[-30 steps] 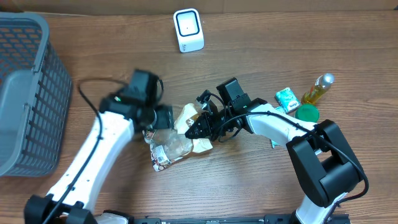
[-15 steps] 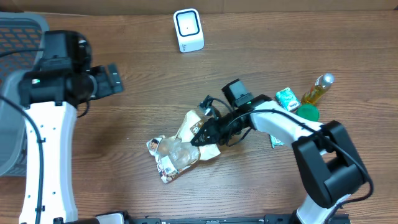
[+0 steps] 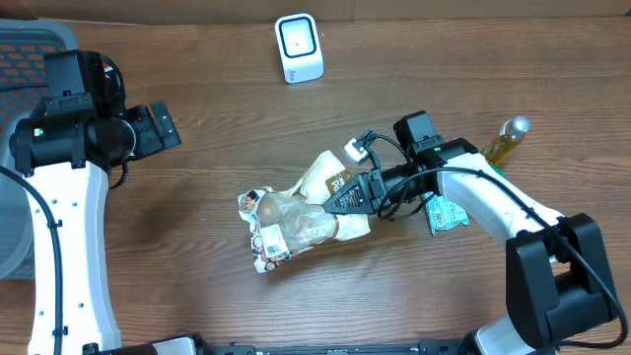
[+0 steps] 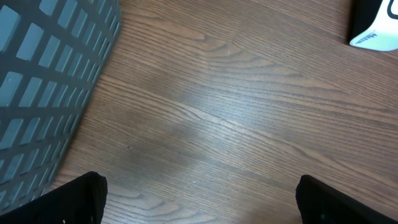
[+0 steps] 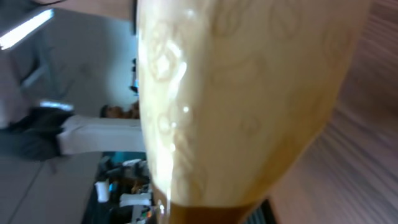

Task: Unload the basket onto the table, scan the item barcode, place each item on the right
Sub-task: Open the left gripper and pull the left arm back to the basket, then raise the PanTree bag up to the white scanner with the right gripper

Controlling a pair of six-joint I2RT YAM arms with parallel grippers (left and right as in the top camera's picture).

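- Your right end effector [image 3: 337, 204] is clamped on the snack bag [image 3: 291, 225] at frame centre, probably to present its barcode to the scanner [image 3: 298, 47] at top centre.
- Your left end effector [image 3: 158, 125] hangs wide open at upper left, beside the basket [image 3: 15, 39].

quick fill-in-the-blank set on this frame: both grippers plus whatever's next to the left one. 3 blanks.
1. The right gripper is ____ on the snack bag.
2. The left gripper is ____ and holds nothing.
3. The thing nearest the left gripper is the grey ____.

Missing words: shut; open; basket
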